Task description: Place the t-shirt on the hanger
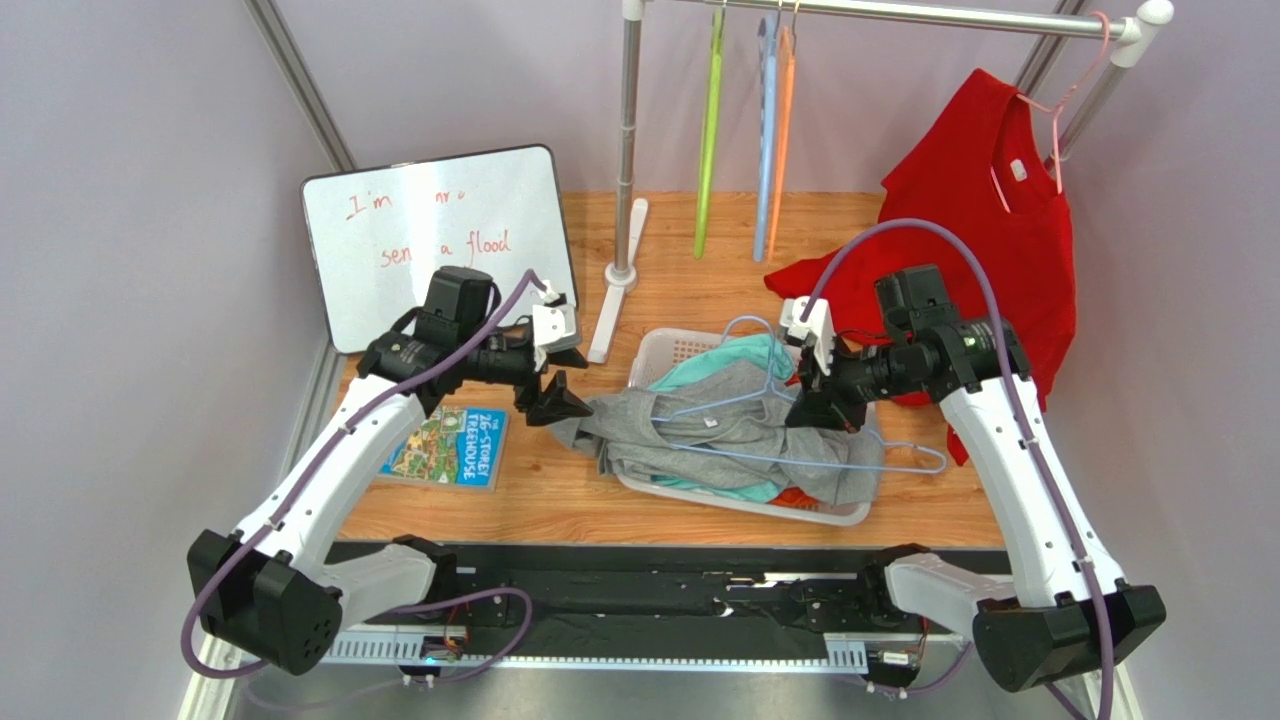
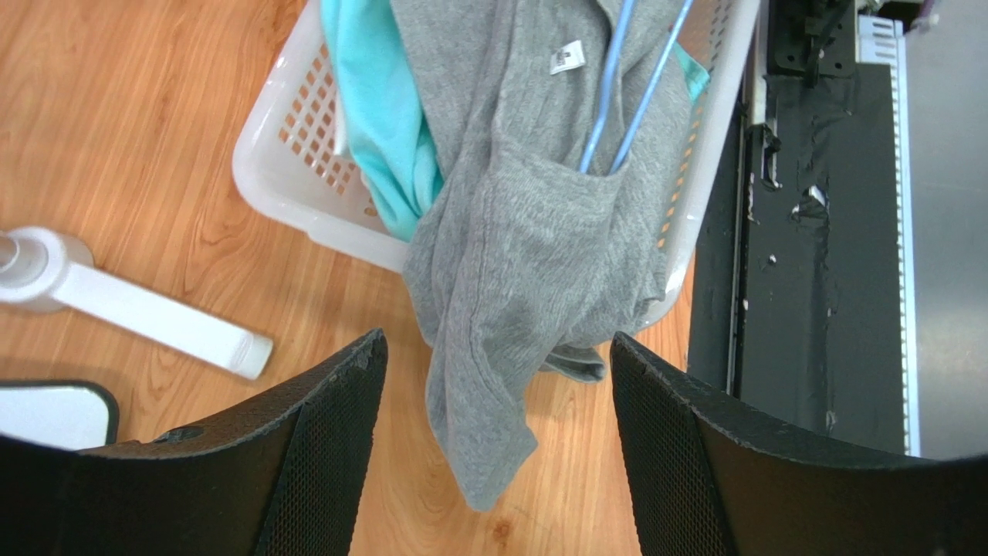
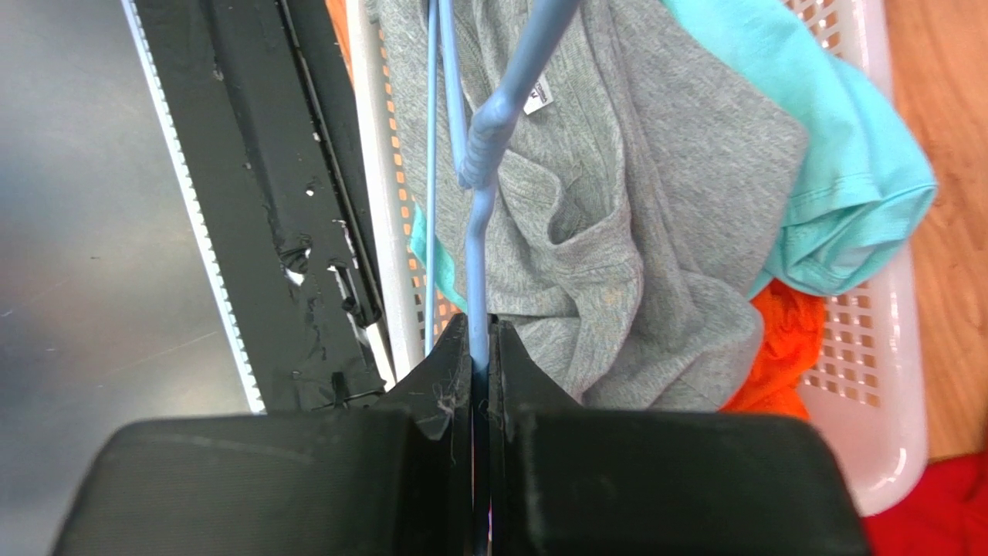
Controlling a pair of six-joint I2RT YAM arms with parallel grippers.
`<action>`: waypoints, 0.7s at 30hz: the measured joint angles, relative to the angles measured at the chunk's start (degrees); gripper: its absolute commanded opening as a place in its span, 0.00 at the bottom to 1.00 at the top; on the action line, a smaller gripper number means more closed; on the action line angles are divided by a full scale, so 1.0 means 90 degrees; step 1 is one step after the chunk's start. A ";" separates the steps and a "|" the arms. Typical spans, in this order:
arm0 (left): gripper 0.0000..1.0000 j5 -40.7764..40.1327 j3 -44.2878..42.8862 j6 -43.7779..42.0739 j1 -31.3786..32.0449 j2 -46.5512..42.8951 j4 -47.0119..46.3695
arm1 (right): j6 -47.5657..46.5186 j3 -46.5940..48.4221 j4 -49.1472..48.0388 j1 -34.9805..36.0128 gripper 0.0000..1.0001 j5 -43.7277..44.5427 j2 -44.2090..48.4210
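Inside the white basket (image 2: 269, 191) lie the t-shirt (image 2: 522, 243) and a teal garment (image 2: 383, 104). Left end effector (image 2: 499, 359) is released; right end effector (image 3: 481, 338) clenches the hanger (image 3: 477, 238).

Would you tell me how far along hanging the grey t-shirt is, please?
Done: the right claw is shut on the thin periwinkle-blue hanger, whose arm seems tucked under a fold of the heather-grey t-shirt. In hand: the open left claw hovers over the shirt's drooping edge. Left: the shirt lies crumpled in the white plastic basket, not yet spread over the hanger.
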State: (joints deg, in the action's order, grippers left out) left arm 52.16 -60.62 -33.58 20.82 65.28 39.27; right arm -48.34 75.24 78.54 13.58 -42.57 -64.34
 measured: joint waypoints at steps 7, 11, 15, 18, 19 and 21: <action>0.75 -0.0024 -0.0005 -0.0617 0.0534 0.0294 0.0029 | 0.0257 -0.0046 -0.0010 0.0124 0.00 -0.0126 -0.0369; 0.75 -0.0049 -0.0104 -0.0857 0.0566 0.0682 0.0087 | 0.0423 -0.0046 -0.0022 0.0406 0.00 -0.0136 -0.0585; 0.76 -0.0070 -0.0172 -0.1039 0.0563 0.0855 0.0141 | 0.0612 0.0024 -0.0058 0.0658 0.00 -0.0131 -0.0784; 0.77 -0.0068 -0.0189 -0.1115 0.0563 0.0857 0.0180 | 0.0731 0.0189 -0.0197 0.0809 0.00 -0.0097 -0.0969; 0.77 -0.0068 -0.0189 -0.1124 0.0563 0.0857 0.0187 | 0.0760 0.0245 -0.0250 0.0840 0.00 -0.0083 -0.1022; 0.78 -0.0068 -0.0192 -0.1141 0.0563 0.0857 0.0197 | 0.0826 0.0423 -0.0367 0.0908 0.00 -0.0041 -0.1158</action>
State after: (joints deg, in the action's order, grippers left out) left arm 51.55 -62.35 -43.86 25.89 72.99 41.04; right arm -40.91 79.05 75.24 21.76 -42.94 -74.76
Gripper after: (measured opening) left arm 0.765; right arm 0.009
